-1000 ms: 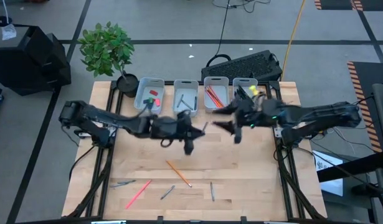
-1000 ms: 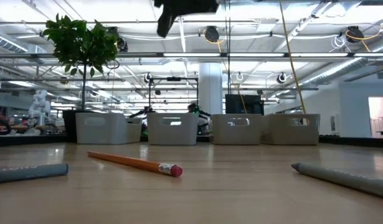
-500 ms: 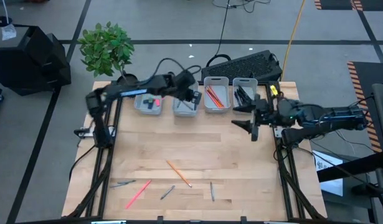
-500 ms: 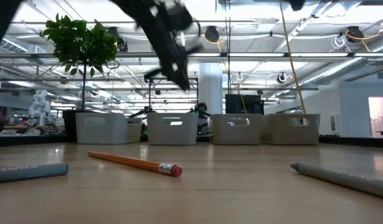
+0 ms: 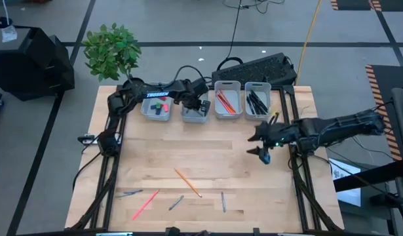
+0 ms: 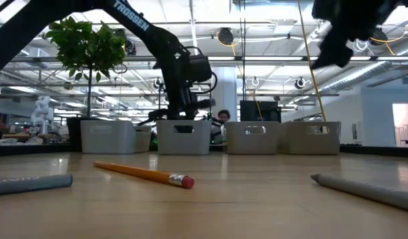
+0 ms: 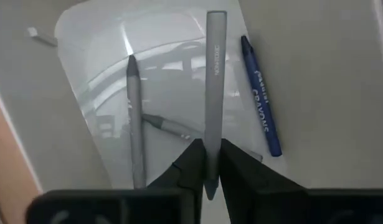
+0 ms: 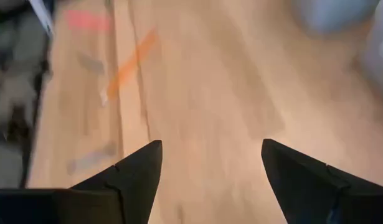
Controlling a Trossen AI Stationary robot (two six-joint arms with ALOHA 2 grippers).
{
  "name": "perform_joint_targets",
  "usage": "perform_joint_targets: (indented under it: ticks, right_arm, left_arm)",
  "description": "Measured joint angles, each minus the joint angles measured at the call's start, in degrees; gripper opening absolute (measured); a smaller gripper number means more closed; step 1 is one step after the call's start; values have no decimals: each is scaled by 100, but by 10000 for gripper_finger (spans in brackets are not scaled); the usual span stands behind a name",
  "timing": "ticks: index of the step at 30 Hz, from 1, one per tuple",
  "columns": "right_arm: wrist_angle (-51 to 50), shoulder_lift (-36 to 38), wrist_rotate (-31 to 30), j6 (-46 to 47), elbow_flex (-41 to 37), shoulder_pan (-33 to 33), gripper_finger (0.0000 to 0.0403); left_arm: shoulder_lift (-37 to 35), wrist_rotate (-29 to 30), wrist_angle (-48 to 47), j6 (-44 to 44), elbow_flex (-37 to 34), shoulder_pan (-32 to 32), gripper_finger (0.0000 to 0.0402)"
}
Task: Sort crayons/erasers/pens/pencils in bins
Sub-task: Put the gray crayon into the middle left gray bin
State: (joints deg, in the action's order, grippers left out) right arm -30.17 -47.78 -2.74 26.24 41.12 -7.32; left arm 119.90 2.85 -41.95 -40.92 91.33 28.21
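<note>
1. Four bins (image 5: 228, 99) stand in a row along the far edge of the table (image 5: 208, 151) in the high view, beside the plant (image 5: 113, 51). The left gripper (image 5: 202, 105) hangs over the second bin from the plant; the bin nearest the plant holds the erasers (image 5: 159, 105) – red, green and a dark one. The third bin holds red sticks, the fourth dark ones. The right gripper (image 5: 262, 145) hovers over bare wood below the fourth bin, its jaws spread wide with nothing between them. Near the table's front edge, far from the bins, lie an orange pencil (image 5: 187, 181), a pink stick (image 5: 145, 204) and several grey sticks.

2. Seen from table height, the left gripper (image 6: 184, 113) dips toward the rim of the second bin (image 6: 184, 137), while the right gripper (image 6: 336, 46) hangs high above the fourth bin. The orange pencil (image 6: 142, 174) with its pink rubber tip lies in front of the bins, a grey stick at either side.

3. Looking past the left gripper (image 7: 208, 180), the fingers (image 7: 190, 163) are clamped on a long grey stick (image 7: 215, 81) – it points into the second bin, where two more grey sticks and a blue crayon (image 7: 261, 96) lie.

4. Past the right gripper (image 8: 210, 180), the wide-apart fingers (image 8: 138, 171) grasp nothing; the table beyond is blurred, with the orange pencil (image 8: 130, 62) faintly visible.
</note>
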Motion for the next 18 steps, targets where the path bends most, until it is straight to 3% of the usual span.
perform_joint_targets:
  ticks: [7, 10, 14, 18]
  right_arm:
    - [-214, -1036, 248, -324, 1, -931, 248]
    - [-669, -1423, 492, -337, 20, -1397, 248]
    - [-1907, -1854, 601, -447, 338, -2093, 247]
    - [-2794, -2259, 798, -238, 656, -2660, 248]
  left_arm:
    - [39, -82, -45, 294, 0, 36, 136]
    - [-97, -512, -199, 430, -7, 79, 164]
    - [-559, -1437, -311, 433, -4, 183, 177]
    - [-1293, -1439, -566, 461, -7, 69, 176]
